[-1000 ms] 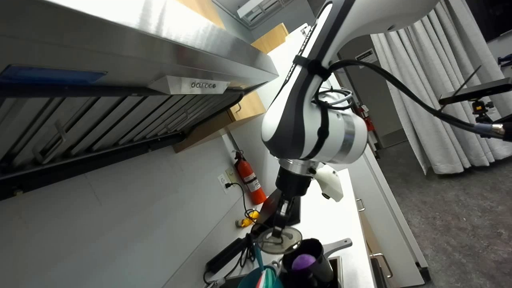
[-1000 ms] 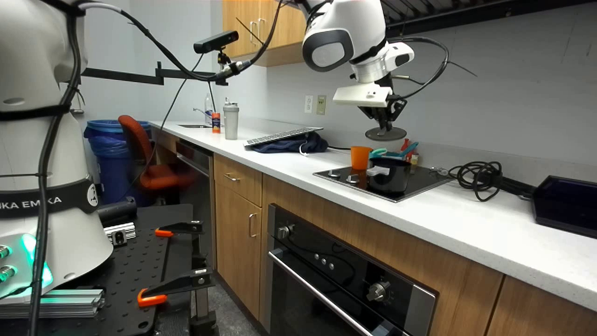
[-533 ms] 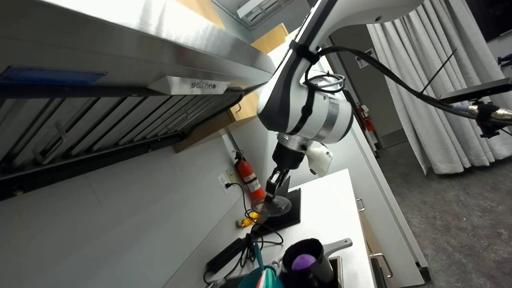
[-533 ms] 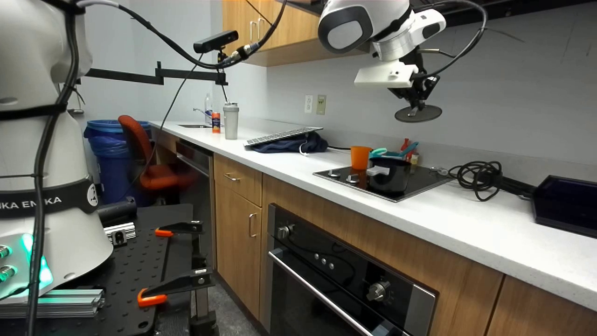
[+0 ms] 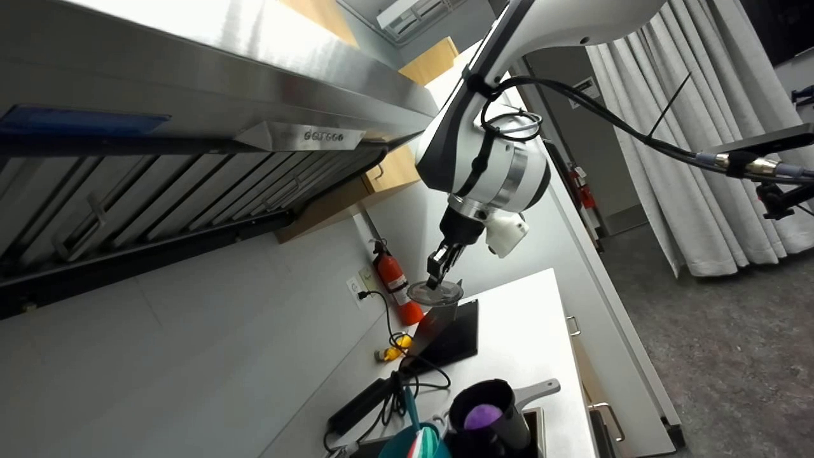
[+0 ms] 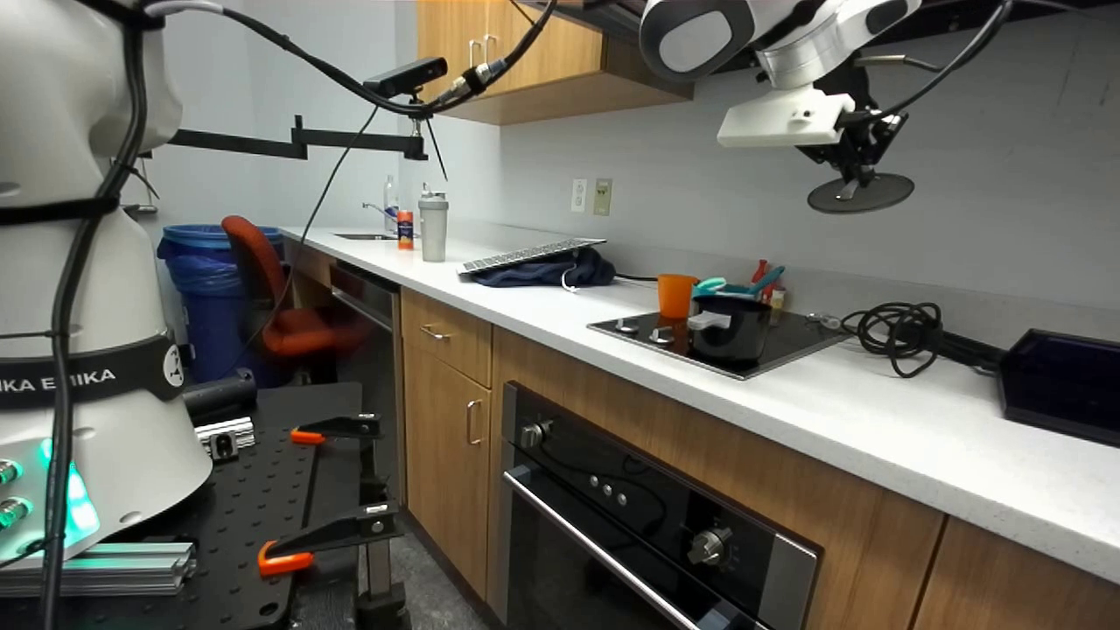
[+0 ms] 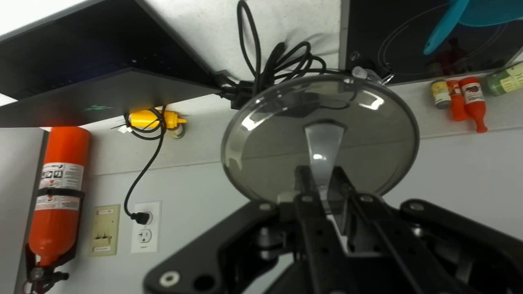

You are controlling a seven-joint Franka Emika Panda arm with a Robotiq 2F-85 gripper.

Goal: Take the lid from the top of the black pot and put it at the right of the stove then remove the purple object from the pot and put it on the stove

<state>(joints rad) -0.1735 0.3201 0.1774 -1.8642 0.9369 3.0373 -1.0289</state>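
My gripper (image 7: 322,175) is shut on the upright handle of the lid (image 7: 269,151), a round smoky glass disc with a dark rim. Both exterior views show the gripper (image 5: 435,280) (image 6: 857,181) holding the lid (image 5: 448,294) (image 6: 884,194) high above the counter, apart from the pot. The black pot (image 5: 514,429) (image 6: 737,337) stands uncovered on the black stove (image 6: 801,335), with a grey side handle. The rounded purple object (image 5: 483,416) lies inside the pot; the pot wall hides it in an exterior view. The stove's corner (image 7: 392,28) shows in the wrist view; the pot does not.
A coiled black cable (image 6: 901,332) (image 7: 286,61) lies beside the stove. A black laptop-like thing (image 6: 1063,385) (image 7: 102,45) stands farther along the counter. An orange cup (image 6: 675,296) and a teal container (image 5: 407,442) are near the pot. A range hood (image 5: 210,70) hangs overhead.
The gripper has carried the lid up and away from the pot, towards the cable and laptop side. The pot and purple object have not moved.
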